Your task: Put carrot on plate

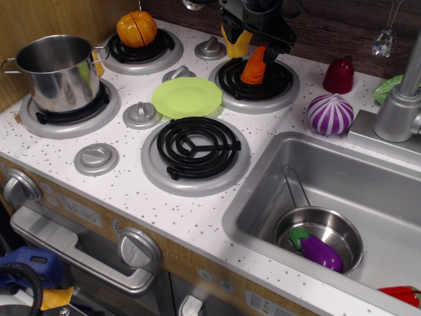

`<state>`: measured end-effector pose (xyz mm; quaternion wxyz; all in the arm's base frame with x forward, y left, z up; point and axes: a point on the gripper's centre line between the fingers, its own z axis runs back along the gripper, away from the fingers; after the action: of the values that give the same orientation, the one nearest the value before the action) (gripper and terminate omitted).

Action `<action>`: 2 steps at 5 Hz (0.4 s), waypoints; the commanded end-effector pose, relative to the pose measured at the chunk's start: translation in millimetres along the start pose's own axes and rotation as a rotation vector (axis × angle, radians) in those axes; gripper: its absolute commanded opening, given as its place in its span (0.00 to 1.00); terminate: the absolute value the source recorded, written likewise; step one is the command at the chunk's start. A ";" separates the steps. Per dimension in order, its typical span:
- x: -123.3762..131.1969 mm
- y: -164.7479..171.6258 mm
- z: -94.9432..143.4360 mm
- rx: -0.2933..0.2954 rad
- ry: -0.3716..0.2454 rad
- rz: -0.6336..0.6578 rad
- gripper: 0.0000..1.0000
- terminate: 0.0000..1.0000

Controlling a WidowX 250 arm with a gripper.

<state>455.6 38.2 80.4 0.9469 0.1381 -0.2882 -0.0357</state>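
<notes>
The orange carrot stands steeply tilted on the back right burner, thick end down and narrow end up. My black gripper comes down from the top edge, and its fingers are open around the carrot's narrow top end. The carrot's thick end touches or sits just above the burner coil. The lime-green plate lies flat on the stovetop to the left of that burner, between the burners, with nothing on it.
A yellow toy stands just behind the gripper. An orange pumpkin toy sits on the back left burner and a steel pot on the left one. A purple onion, red toy, faucet and sink lie to the right.
</notes>
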 end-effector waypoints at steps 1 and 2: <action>0.0 0.0 0.0 0.000 0.000 0.000 1.00 0.00; 4.7 -2.1 -5.0 -0.009 -0.018 -0.006 1.00 0.00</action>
<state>459.5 34.5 54.5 0.9531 0.1275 -0.2703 -0.0468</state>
